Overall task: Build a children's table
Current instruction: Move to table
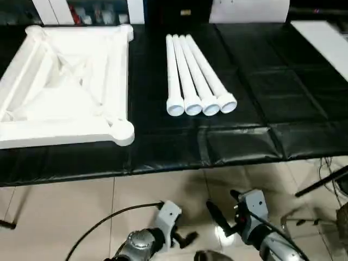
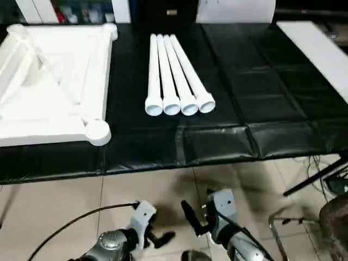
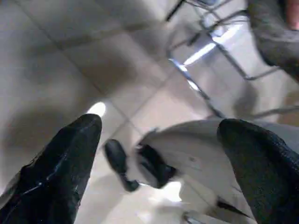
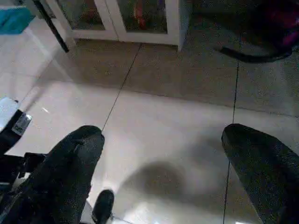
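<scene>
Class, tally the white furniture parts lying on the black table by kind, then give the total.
Tabletop, underside up: 1
Tube legs, side by side: 4
Flat board strip at the far right edge: 1
Total: 6

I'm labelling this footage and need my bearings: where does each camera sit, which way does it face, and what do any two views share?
Left eye view: on the head, facing forward and down at the black padded table, white ribbed square tabletop and four white tube legs; left gripper and right gripper low over the floor.
Right eye view: beside it, same scene slightly shifted.
Left wrist view: faces the tiled floor; open black fingers.
Right wrist view: faces floor and white cabinet; open fingers.
Shared: both wrist views show floor tiles.
</scene>
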